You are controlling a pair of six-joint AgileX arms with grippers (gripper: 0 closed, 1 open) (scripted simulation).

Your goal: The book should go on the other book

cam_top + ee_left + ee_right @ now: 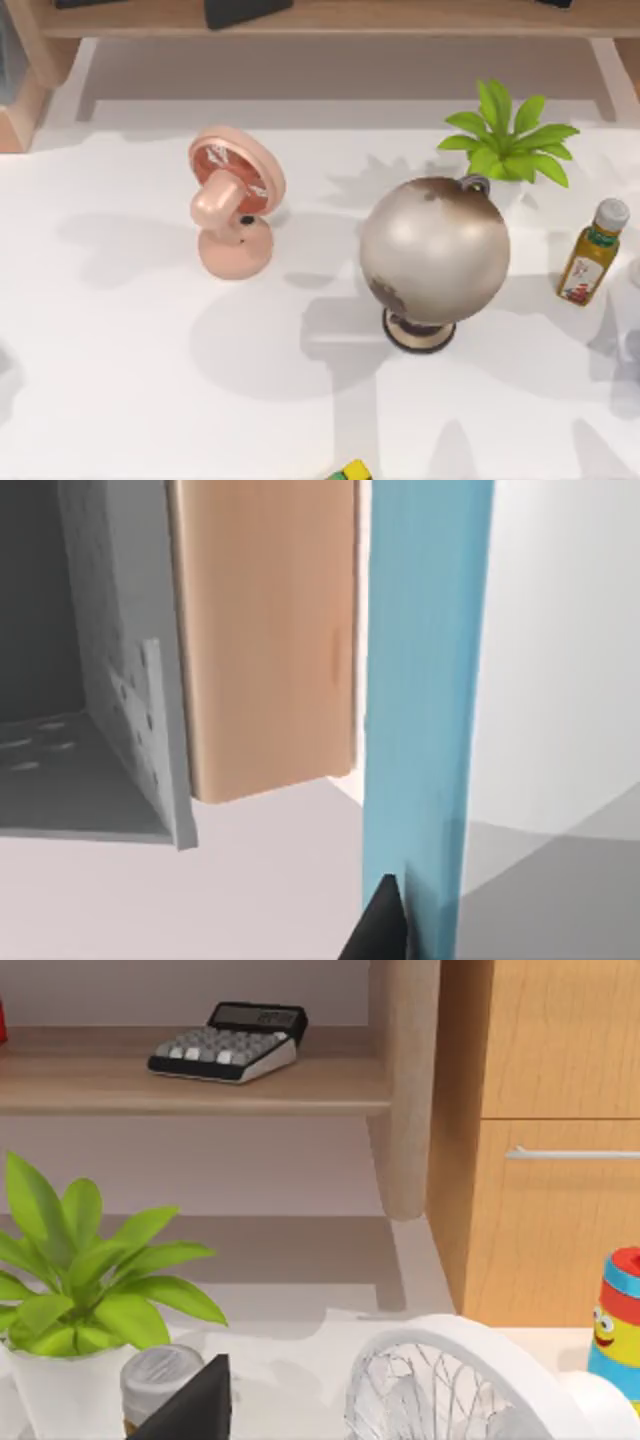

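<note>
Blue, flat and upright, the thin book [425, 680] stands just beside the left tool's [385, 925] dark fingertip, touching it; whether the tool grips it, I cannot tell. No writing is legible on its cover.

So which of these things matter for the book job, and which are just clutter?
Job: blue book, next to the left gripper.
Clutter: pink fan, globe, potted plant near the right gripper, oil bottle, calculator, white fan, toy.
</note>
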